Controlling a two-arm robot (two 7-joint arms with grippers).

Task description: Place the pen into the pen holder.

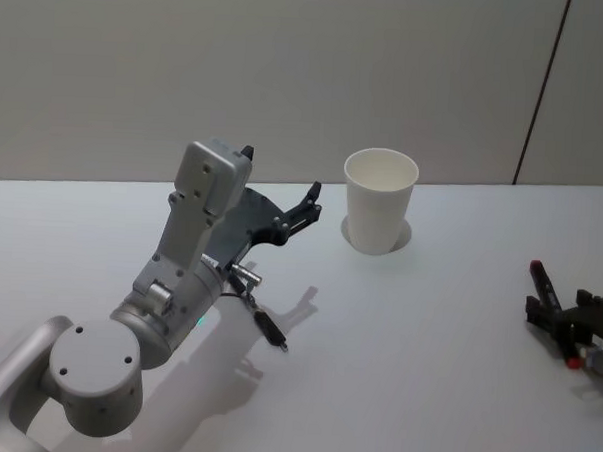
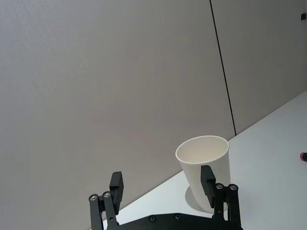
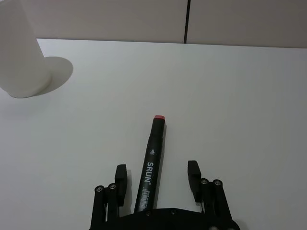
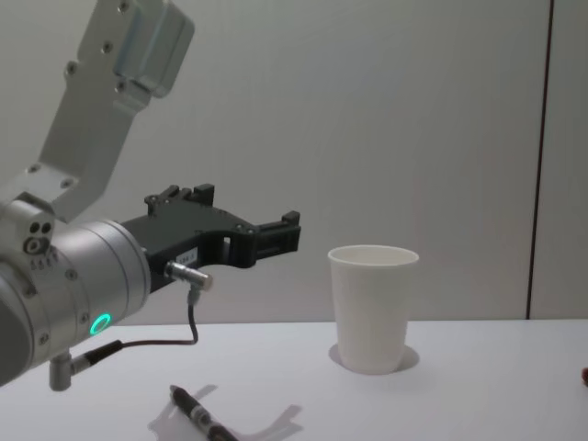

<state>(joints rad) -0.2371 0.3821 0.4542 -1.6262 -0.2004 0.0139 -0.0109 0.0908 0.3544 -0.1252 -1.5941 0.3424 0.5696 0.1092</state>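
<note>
One black marker pen (image 3: pixel 152 158) with a red end, its barrel printed "SRUN" in white, lay flat on the white table (image 3: pixel 240 96) between the spread fingers of the right gripper (image 3: pixel 157 168), ungrasped. One plain white paper cup (image 1: pixel 379 204) stood upright well apart from it. The left gripper (image 2: pixel 162 177) hung beside the cup, spread wide and empty.

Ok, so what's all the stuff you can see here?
table: 1, white, under everything.
wall: 1, grey, behind the table.
pen holder: 1, white paper cup, upright on the table, towards the back.
pen: 1, black with a red end, lying on the table at the robot's right.
slim dark thing: 1, black, on the table left of the pen holder; cannot tell what it is.
left gripper: 1, black, open, raised, facing the pen holder.
right gripper: 1, black, open, low, fingers either side of the pen.
</note>
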